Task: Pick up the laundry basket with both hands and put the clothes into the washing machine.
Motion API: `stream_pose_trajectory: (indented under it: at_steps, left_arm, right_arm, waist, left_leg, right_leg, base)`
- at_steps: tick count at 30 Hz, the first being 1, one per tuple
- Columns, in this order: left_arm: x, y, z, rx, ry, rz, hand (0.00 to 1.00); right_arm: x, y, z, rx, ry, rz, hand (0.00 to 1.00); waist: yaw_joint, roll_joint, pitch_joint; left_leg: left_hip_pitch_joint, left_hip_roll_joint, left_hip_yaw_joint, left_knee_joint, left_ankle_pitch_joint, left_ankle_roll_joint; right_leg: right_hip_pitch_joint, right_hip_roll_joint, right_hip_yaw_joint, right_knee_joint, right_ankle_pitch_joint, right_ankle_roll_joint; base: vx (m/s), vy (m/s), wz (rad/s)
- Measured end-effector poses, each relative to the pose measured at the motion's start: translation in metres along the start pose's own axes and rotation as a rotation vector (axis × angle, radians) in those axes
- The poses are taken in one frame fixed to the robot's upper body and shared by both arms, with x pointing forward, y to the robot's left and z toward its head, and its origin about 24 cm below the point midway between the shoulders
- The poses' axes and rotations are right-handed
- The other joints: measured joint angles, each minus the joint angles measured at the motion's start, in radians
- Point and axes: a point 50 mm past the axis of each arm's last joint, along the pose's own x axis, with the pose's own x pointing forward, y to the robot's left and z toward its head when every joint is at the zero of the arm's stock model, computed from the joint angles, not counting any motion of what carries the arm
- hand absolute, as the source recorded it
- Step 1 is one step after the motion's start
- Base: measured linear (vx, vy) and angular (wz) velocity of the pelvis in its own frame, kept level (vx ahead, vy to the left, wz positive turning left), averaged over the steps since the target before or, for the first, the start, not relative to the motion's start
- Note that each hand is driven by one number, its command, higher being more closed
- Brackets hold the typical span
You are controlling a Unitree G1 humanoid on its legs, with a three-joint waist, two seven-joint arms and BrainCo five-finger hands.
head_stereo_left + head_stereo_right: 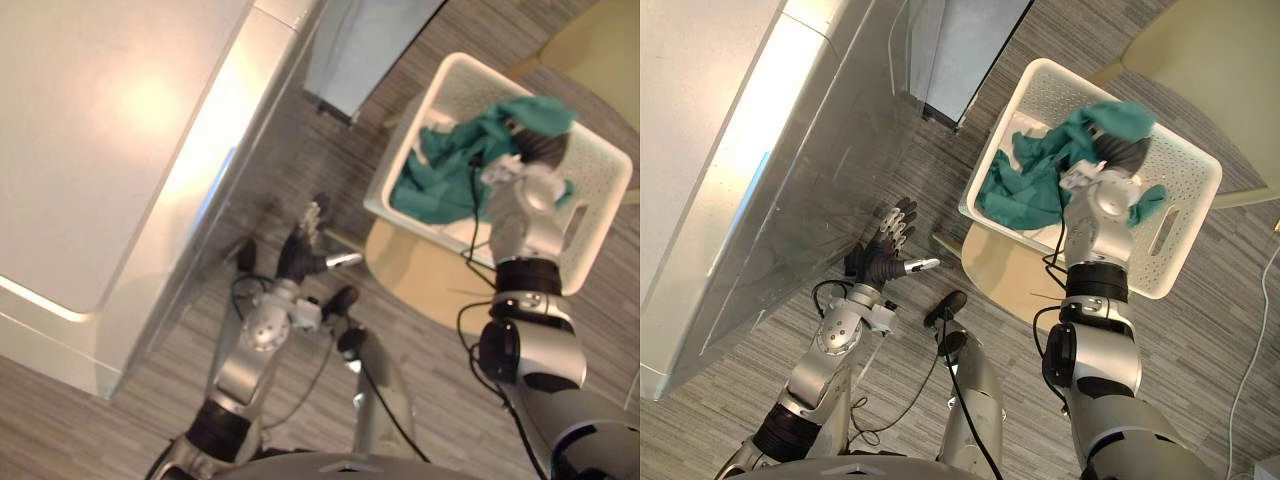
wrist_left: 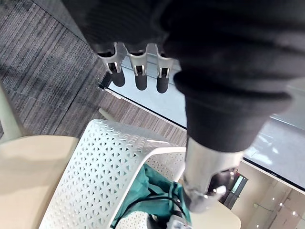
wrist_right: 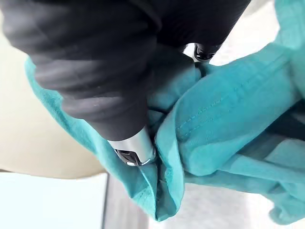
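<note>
- The white laundry basket (image 1: 1190, 185) sits on a chair, up at about 1 o'clock in the head views.
- The green clothes (image 1: 1025, 190) lie in a heap inside it.
- The right hand (image 1: 1122, 152) is over the basket. Its thumb and fingers are curled into a bunch of the green cloth, and some cloth hangs over the hand.
- The left hand (image 1: 883, 262) is out at about 8 o'clock from the basket, well apart from it. Its fingers are straight and spread wide, and it holds nothing.
- The big white washing machine (image 1: 100, 130) is over at 10 o'clock.
- I think the step now is grabbing the clothes. The basket is not lifted.
- Next, I think the right hand must pull the cloth up over the basket's rim, so it does not catch, and carry it toward 10 o'clock.
- I cannot tell from here where the machine's door is.
</note>
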Motion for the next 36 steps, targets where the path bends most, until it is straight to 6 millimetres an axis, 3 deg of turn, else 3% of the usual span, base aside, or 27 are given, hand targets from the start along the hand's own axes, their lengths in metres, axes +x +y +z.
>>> stream_pose_trajectory:
  at_steps: [2, 4, 12, 18, 20, 24, 29, 36]
  left_arm:
    - [0.0, 0.0, 0.001, -0.007, -0.008, -0.001, 0.0]
    - [-0.001, 0.001, 0.0, -0.005, -0.007, -0.002, 0.0]
    - [-0.012, 0.008, -0.011, 0.011, 0.044, -0.005, 0.0]
    - [-0.018, 0.01, -0.014, 0.021, 0.063, -0.027, 0.0]
    - [-0.022, 0.01, -0.011, 0.02, 0.051, -0.031, 0.0]
    - [-0.024, 0.01, -0.012, 0.028, 0.059, -0.055, 0.0]
    - [-0.026, 0.01, -0.014, 0.05, 0.081, -0.076, 0.0]
    - [-0.012, -0.01, 0.0, 0.082, 0.02, -0.185, 0.0]
  right_arm:
    - [-0.009, 0.002, 0.023, 0.059, -0.109, 0.027, 1.0]
    - [-0.021, 0.005, 0.033, 0.098, -0.174, 0.054, 1.0]
    - [-0.074, -0.018, 0.028, 0.126, -0.234, 0.082, 1.0]
    - [-0.093, -0.027, 0.017, 0.115, -0.198, 0.103, 1.0]
    - [-0.101, -0.03, 0.007, 0.105, -0.153, 0.123, 1.0]
    - [-0.116, -0.028, 0.005, 0.108, -0.138, 0.201, 1.0]
    - [-0.121, -0.024, -0.001, 0.136, -0.096, 0.28, 1.0]
    - [-0.126, -0.011, -0.006, 0.221, -0.047, 0.366, 1.0]
  waist:
    - [-0.002, 0.0, 0.0]
    - [-0.002, -0.003, 0.002]
    - [-0.013, -0.006, 0.002]
    - [-0.023, -0.009, -0.003]
    - [-0.026, -0.028, -0.042]
    - [-0.041, -0.043, -0.109]
    - [-0.05, -0.068, -0.198]
    - [-0.07, -0.074, -0.254]
  left_leg:
    - [0.002, 0.002, 0.0, 0.027, -0.011, -0.001]
    - [0.014, 0.007, 0.002, 0.043, -0.022, -0.004]
    - [0.11, 0.009, 0.006, 0.046, -0.046, -0.012]
    - [0.18, 0.011, 0.016, 0.056, -0.07, -0.019]
    - [0.211, 0.011, 0.028, 0.056, -0.084, -0.022]
    - [0.28, 0.005, 0.033, 0.036, -0.097, -0.023]
    - [0.364, -0.002, 0.041, -0.024, -0.093, -0.027]
    - [0.423, -0.008, 0.058, -0.066, -0.089, -0.024]
  right_leg:
    - [0.005, -0.005, 0.006, 0.022, -0.01, -0.001]
    - [0.016, -0.005, 0.012, 0.035, -0.017, -0.002]
    - [0.096, -0.013, 0.018, 0.075, -0.061, -0.004]
    - [0.167, -0.009, 0.022, 0.075, -0.071, 0.004]
    - [0.194, -0.005, 0.026, 0.059, -0.074, 0.007]
    - [0.264, -0.002, 0.024, 0.031, -0.079, 0.015]
    - [0.334, 0.019, 0.034, -0.035, -0.062, 0.025]
    - [0.413, 0.049, 0.047, -0.159, 0.003, 0.039]
  base:
    - [0.01, -0.032, 0.0]
    - [0.01, -0.038, -0.04]
    - [0.02, -0.054, 0.03]
    - [0.06, -0.037, -0.01]
    - [0.05, -0.023, -0.07]
    - [0.07, -0.014, 0.03]
    - [0.06, -0.014, -0.03]
    - [0.04, 0.034, -0.06]
